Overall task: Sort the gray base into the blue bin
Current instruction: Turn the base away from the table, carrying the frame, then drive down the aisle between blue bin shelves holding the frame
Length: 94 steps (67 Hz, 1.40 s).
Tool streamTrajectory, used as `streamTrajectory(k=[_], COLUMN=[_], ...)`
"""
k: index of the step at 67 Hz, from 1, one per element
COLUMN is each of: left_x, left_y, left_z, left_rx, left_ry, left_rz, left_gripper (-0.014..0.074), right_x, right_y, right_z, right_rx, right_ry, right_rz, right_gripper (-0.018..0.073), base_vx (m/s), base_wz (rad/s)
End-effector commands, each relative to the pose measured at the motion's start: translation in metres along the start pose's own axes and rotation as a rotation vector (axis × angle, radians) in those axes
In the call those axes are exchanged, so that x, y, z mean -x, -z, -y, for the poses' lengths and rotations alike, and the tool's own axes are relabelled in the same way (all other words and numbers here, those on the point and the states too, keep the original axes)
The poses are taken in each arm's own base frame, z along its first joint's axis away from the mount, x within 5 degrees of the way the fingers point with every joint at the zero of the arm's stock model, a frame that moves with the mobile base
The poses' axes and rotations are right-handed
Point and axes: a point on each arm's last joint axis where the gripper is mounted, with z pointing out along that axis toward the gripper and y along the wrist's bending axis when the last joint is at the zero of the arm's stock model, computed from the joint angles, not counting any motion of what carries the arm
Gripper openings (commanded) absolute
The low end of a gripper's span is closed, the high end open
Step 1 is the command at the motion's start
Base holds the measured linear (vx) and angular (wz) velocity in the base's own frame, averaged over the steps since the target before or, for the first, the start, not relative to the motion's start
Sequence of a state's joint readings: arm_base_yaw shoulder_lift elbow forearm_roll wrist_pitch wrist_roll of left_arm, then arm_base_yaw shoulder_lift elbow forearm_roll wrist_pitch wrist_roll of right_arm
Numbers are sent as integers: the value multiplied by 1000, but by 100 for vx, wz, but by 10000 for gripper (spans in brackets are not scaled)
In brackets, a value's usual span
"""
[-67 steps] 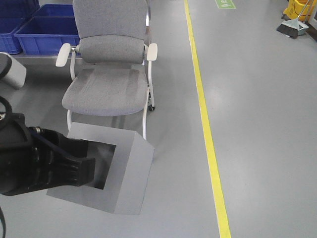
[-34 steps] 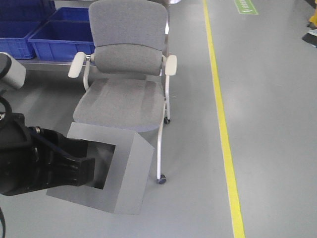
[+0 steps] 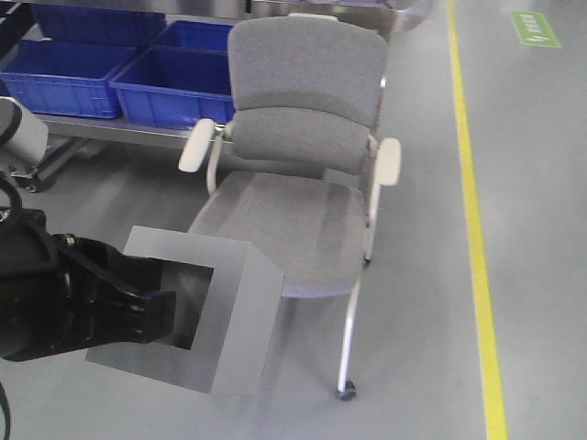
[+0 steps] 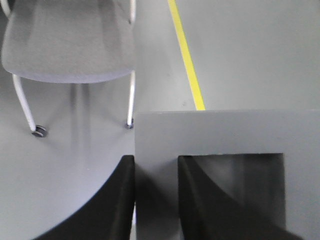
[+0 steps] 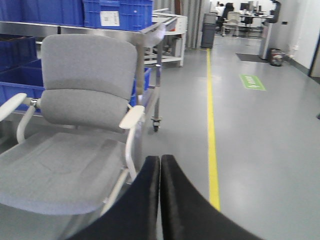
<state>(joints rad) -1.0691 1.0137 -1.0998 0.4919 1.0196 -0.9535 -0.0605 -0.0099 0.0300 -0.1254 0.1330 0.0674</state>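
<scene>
My left tool (image 4: 155, 161) pinched a wall of the gray base (image 3: 243, 312) through its recess, to carry it to the blue bin (image 3: 174, 87); right tool (image 5: 160, 161) closed on nothing.

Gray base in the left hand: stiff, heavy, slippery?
Likely stiff: the gray base shows straight edges and flat faces while gripped. Probably light for its size, since the left hand carries it by one wall alone. Held off-centre, it may sag or twist; the matte surface looks unlikely to slip.
</scene>
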Motion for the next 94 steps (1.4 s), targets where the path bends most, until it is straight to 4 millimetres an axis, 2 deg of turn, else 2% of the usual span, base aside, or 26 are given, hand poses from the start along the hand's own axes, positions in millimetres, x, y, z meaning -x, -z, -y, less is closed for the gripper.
streamTrajectory(k=[1,32,94], left_x=[12,12,12], left_y=[11,11,11], left_z=[3,3,3], left_rx=[-58,-58,-58], left_ry=[1,1,1], left_rz=[95,95,95], left_gripper=[3,3,3], right_x=[3,3,3], right_y=[1,1,1], right_z=[-1,-1,-1], right_rx=[2,2,2], right_ry=[15,15,15], right_rz=[77,77,77], right_gripper=[-9,-9,-9], base_vx=[40,37,25], base_wz=[31,48,81])
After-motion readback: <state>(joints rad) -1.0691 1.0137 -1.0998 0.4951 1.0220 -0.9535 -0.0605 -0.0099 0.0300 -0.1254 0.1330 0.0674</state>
